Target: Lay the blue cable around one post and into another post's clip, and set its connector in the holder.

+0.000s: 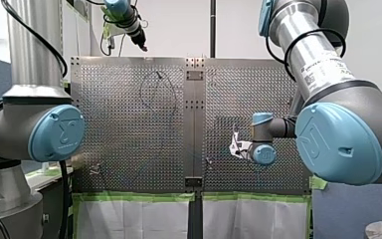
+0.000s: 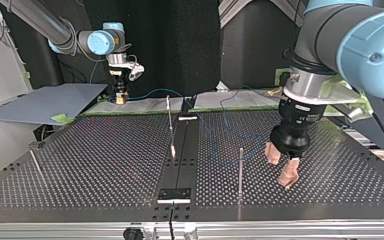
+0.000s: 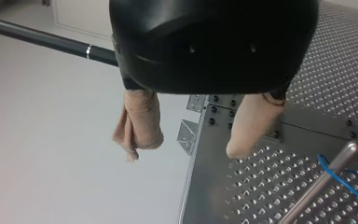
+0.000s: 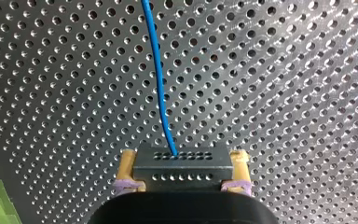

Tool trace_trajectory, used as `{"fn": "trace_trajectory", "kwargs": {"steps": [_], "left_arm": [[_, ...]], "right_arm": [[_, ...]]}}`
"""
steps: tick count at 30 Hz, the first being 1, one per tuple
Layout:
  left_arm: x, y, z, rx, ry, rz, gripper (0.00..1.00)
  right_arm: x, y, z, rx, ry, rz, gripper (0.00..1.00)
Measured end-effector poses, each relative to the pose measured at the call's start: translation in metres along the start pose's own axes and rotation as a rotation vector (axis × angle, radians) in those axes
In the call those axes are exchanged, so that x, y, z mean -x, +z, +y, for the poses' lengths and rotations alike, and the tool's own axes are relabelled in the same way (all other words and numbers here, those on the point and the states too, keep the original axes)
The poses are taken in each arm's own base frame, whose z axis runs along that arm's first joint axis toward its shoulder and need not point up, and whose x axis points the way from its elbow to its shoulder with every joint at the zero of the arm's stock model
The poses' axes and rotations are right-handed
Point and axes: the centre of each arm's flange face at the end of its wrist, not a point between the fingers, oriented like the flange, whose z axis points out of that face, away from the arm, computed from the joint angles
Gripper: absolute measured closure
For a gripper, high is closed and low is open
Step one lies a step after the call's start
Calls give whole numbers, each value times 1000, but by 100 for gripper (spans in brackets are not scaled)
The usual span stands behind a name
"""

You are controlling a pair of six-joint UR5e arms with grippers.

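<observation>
My R gripper (image 4: 183,164) clamps connector (image 4: 182,173), blue cable (image 4: 160,79) runs ahead. My L gripper (image 3: 189,141) spread wide, beige pads (image 3: 140,122), post (image 3: 325,181) just beside it.

A perforated metal table (image 1: 129,124) is filling the front view, with a plain metal strip (image 1: 194,124) running down its middle. Green tape (image 1: 139,197) is lining its near edge, and white sheets (image 1: 134,219) are hanging below it. In the top view, a grey board (image 2: 45,102) is lying beyond the table at the left, carrying a tape scrap (image 2: 62,118), and a black curtain (image 2: 180,45) is hanging behind. In the left wrist view, a small metal bracket (image 3: 186,136) is sitting at the table's edge, and a black pole (image 3: 37,37) is slanting past.
</observation>
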Motion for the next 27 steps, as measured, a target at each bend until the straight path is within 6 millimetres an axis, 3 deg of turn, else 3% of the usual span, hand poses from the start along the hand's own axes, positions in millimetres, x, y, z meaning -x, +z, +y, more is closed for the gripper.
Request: {"fn": "trace_trajectory", "kwargs": {"steps": [27], "left_arm": [[-1, -1, -3, -7, 97, 1, 0]], "right_arm": [[0, 0, -2, -3, -3, -1, 67]]}}
